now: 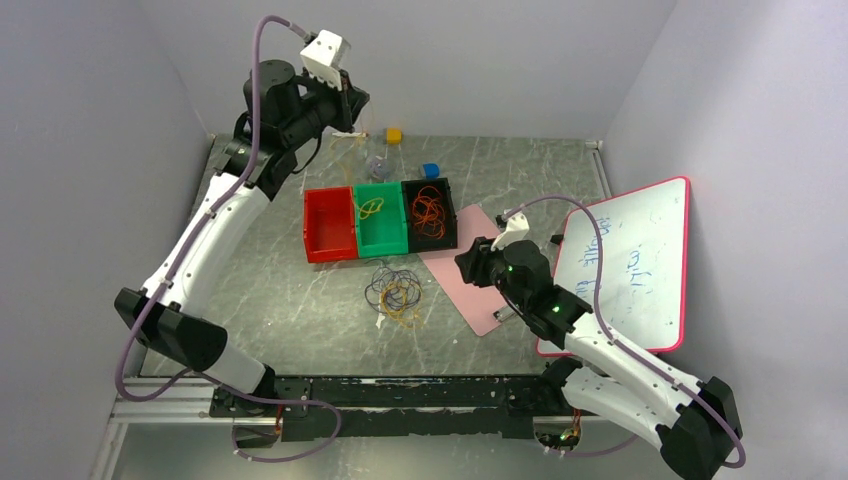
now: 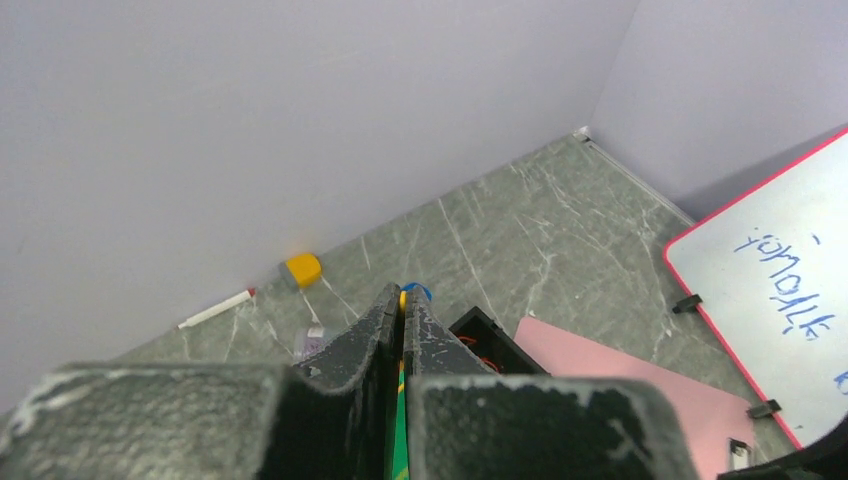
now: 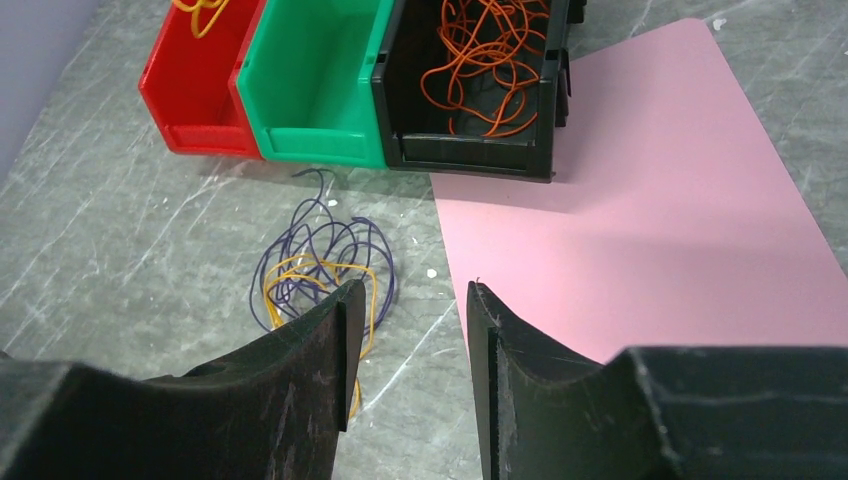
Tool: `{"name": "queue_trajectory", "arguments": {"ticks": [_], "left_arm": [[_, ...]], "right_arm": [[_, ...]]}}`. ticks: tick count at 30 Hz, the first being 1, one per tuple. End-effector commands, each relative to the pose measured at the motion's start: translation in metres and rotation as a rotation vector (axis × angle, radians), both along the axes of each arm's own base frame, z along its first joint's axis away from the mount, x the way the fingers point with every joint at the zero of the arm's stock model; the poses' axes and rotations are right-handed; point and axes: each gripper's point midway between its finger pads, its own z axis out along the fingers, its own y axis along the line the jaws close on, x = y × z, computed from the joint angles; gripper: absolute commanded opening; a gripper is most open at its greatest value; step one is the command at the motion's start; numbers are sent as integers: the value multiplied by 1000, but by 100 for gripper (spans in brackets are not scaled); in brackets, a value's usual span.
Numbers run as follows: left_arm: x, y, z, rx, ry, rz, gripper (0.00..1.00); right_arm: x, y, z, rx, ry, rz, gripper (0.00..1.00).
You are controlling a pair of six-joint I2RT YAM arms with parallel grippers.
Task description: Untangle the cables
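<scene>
Right wrist: right gripper [image 3: 412,292] approx half open, empty, near cables [image 3: 320,265]; left gripper [image 2: 402,300] closed, contents unclear.

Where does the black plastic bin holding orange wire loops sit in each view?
Top external: black plastic bin, rightmost of three bins, mid-table.
Left wrist: only a corner, bottom centre.
Right wrist: top centre.
Shared landmark: the pink sheet beside it.
</scene>
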Motion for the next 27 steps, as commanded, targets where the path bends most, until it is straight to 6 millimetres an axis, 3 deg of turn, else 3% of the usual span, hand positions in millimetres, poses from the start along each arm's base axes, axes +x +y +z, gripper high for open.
{"name": "queue_trajectory", "arguments": {"ticks": [1, 9, 15, 21, 27], "left_arm": [[16, -4, -2, 26, -93, -19, 7], [31, -17, -20, 45, -124, -55, 7], [31, -28, -40, 42, -73, -112, 7], [16, -34, -74, 31, 19, -169, 7], [-16, -49, -112, 92, 110, -198, 7]], "right_arm": [[1, 1, 2, 19, -7, -3, 46], [-1, -1, -3, 8, 5, -2, 46], [-1, -1, -6, 13, 10, -5, 46], [-1, 0, -11, 1, 19, 1, 47], [0, 1, -17, -14, 29, 3, 47]]}}
